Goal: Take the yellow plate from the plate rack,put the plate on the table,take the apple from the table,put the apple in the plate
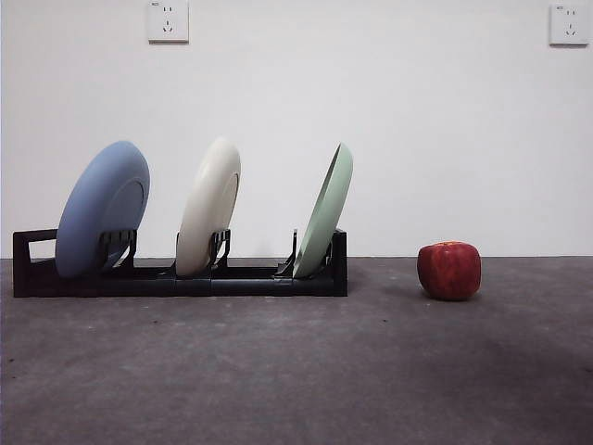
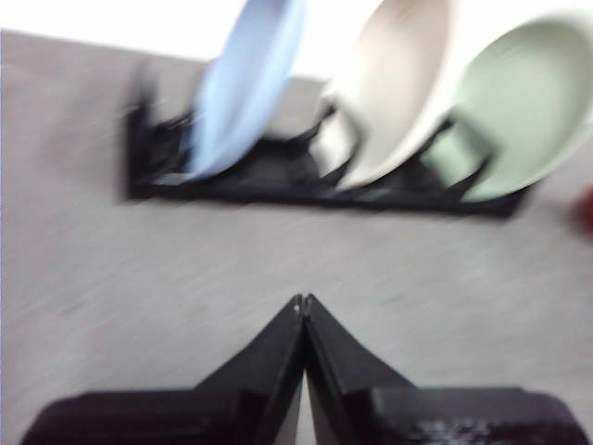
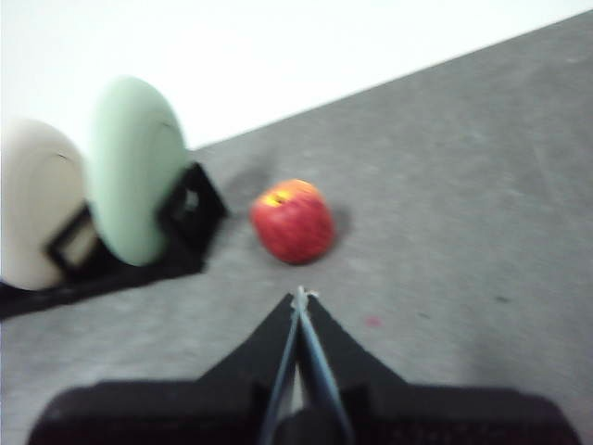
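Nearest the lens, bare dark grey bench (image 1: 278, 380), nothing yet set down on it. Behind, from largest to smallest: long black plate rack (image 1: 176, 278) parallel to the wall, handle loop at its far-left end in the front view, three plates propped on edge between the upright prongs, well spaced and all leaning the same way, so that each rim can be gripped without brushing a neighbour. Blue plate (image 1: 102, 209) by the handle end; yellow plate (image 1: 209, 204), in fact cream to pale beige, in the middle slot; pale green plate (image 1: 326, 209) at the open end. Smallest, the red apple (image 1: 449, 270), resting on the bench beside the rack's open end, apart from it and not touching.

Neither arm visible in the front view. In the left wrist view, left pincer (image 2: 302, 300) pinched tight, tips touching, holding nothing, hanging above the bench short of the rack and facing the three plates, seemingly placed for the cream one. In the right wrist view, right pincer (image 3: 300, 295) likewise pressed together and empty, aimed at the apple, which sits a little beyond its tips. Task judged unstarted: plate unlifted, apple untouched. Both wrist views blurred.
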Action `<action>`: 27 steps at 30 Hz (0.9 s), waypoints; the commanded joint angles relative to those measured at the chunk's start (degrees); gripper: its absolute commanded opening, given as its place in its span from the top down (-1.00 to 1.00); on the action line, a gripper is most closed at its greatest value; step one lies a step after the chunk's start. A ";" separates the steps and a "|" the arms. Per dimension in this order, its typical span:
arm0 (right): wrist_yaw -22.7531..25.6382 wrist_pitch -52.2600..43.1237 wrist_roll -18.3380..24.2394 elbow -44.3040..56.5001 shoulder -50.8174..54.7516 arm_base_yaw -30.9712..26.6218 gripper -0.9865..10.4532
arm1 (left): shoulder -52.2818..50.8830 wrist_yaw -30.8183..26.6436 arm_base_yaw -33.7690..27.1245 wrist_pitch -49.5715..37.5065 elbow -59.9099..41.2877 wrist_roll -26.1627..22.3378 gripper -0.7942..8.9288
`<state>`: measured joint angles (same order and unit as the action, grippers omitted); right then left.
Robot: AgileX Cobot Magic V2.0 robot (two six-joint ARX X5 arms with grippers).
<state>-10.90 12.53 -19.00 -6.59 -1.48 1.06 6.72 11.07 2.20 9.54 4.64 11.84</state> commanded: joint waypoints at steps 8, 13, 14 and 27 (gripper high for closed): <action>-2.86 4.31 -2.05 -11.47 -8.55 0.04 0.84 | 6.23 11.85 -0.13 -1.03 7.34 3.61 0.85; -3.72 9.77 -1.95 -19.41 -16.24 0.04 0.84 | 13.75 14.47 -0.13 -0.92 13.40 3.61 0.84; -3.74 10.58 -1.92 -20.76 -17.68 0.04 0.84 | 15.34 15.28 -0.13 -0.94 14.60 3.61 0.84; -4.09 28.81 -1.86 -38.53 -36.02 0.04 0.83 | 41.64 28.79 -0.09 2.45 36.63 3.58 0.84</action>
<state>-14.96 41.12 -20.58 -44.60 -37.10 1.06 46.94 39.59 2.20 11.84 40.56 15.27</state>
